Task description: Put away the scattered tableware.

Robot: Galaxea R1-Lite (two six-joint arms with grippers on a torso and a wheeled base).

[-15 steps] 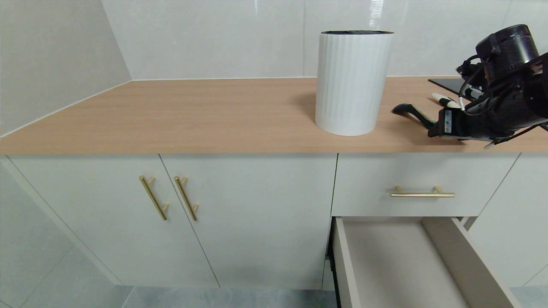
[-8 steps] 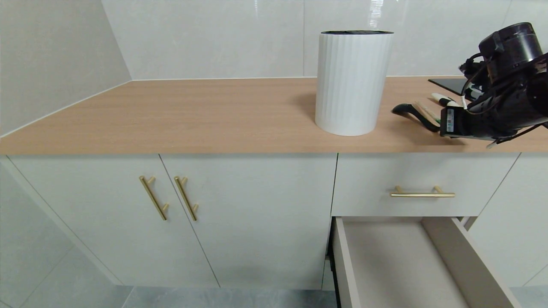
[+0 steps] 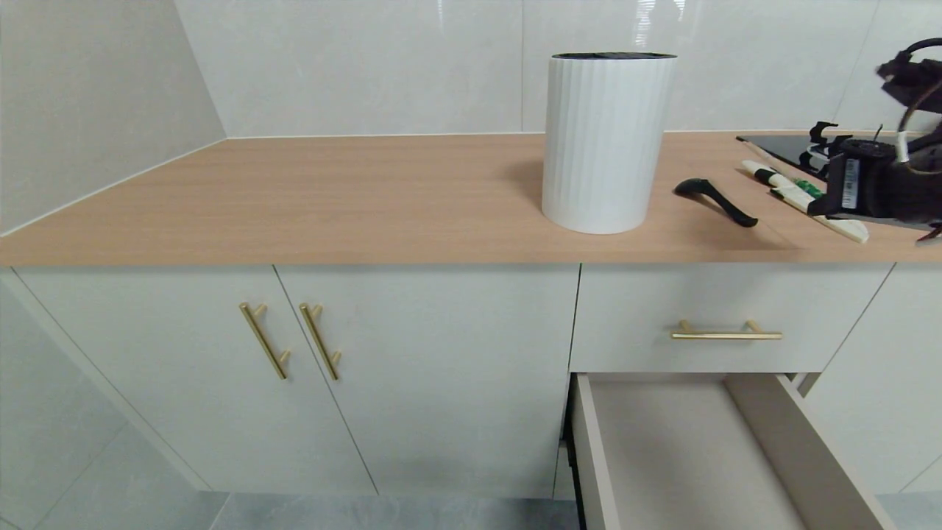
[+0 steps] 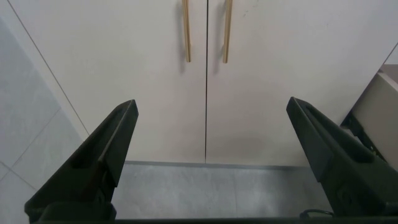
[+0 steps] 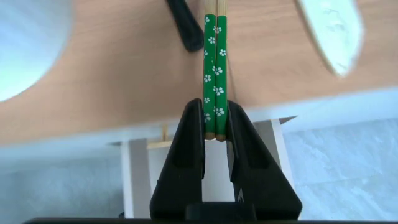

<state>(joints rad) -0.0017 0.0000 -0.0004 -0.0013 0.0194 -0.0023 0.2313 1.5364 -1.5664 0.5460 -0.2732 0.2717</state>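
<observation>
Nearest is the bottom drawer (image 3: 666, 449), pulled out under the right end of the counter. Directly above it sits a closed drawer (image 3: 647, 316) with a gold bar handle (image 3: 726, 335). To its left are two cabinet doors (image 3: 221, 368) with slanted gold handles. The left gripper (image 4: 211, 107) is low in front of those doors, above the grey floor; jaws spread wide, released. Next up is the wooden countertop (image 3: 331, 199). The right gripper (image 5: 216, 121) is at its right end, near the front edge, clenched on a pair of green chopsticks (image 5: 216, 62) with white flower print. It pinches them at their butt end, and their bare wood tips point out over the counter. In the head view the gripper body (image 3: 846, 184) hides most of them, with a bit of green just showing beside it. A black spoon (image 3: 712, 199) lies on the counter between the gripper and a tall white ribbed canister (image 3: 607, 143), apart from both. A long white utensil (image 3: 791, 195) lies diagonally just beside the gripper; I cannot tell whether they touch. Behind it is a flat black cooktop (image 3: 776, 143), then the pale tiled wall (image 3: 368, 66).
</observation>
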